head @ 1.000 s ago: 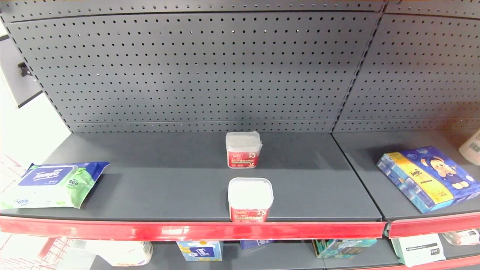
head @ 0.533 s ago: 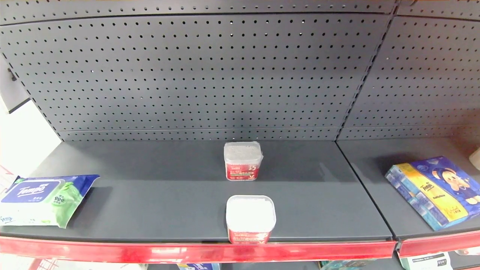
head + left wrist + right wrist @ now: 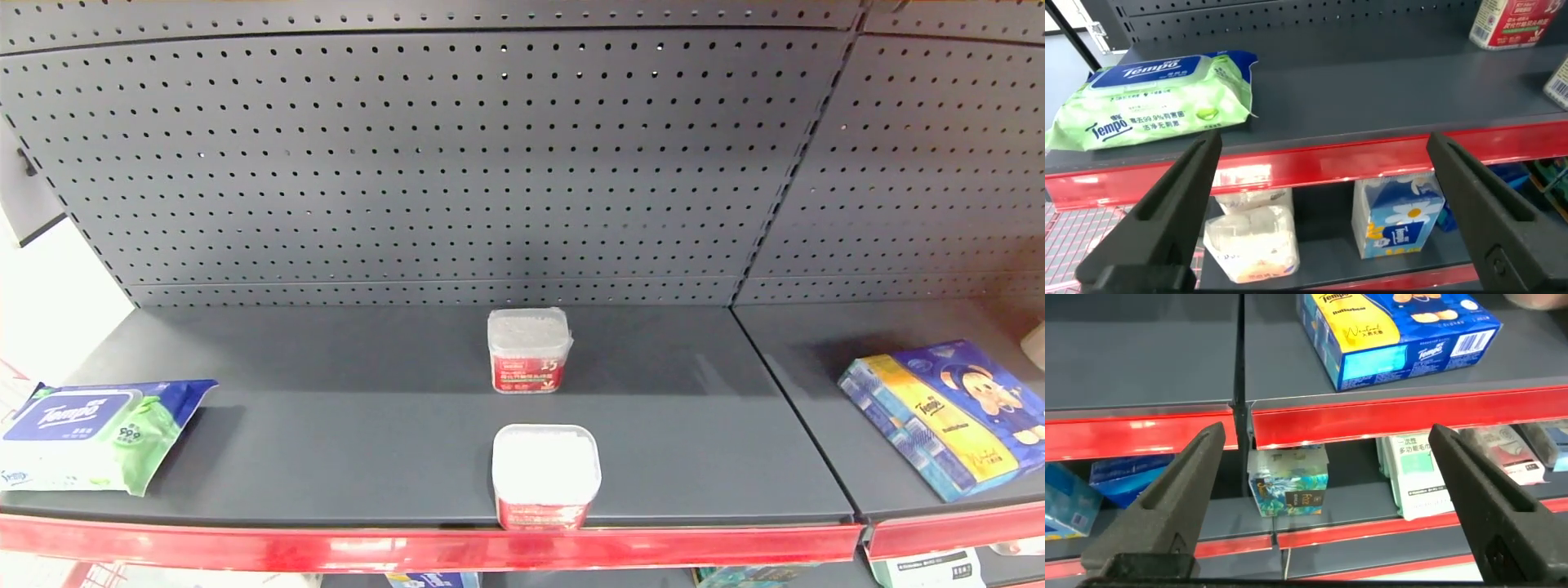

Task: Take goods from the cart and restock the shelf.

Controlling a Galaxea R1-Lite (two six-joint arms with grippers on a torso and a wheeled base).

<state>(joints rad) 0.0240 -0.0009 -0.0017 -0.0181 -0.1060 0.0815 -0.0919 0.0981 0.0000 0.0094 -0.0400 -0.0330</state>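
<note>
Wipes pack (image 3: pixel 94 437) lies flat near the shelf's (image 3: pixel 367 408) left front corner. In the middle, two red-label tubs sit in a line but apart: the back tub (image 3: pixel 529 349) is about mid-depth and the front tub (image 3: pixel 545 476) is right at the front edge. The tissue box (image 3: pixel 955 416) lies flat and a bit skewed on the next section over, near its front edge.

The left gripper (image 3: pixel 1324 145) hangs just in front of the red strip (image 3: pixel 1315 167), over by the wipes pack, with its fingers wide apart. The right gripper (image 3: pixel 1327 431) does the same below the tissue box, fingers also spread. On the lower shelf there's a blue carton (image 3: pixel 1398 214) and a teal box (image 3: pixel 1288 482).
</note>
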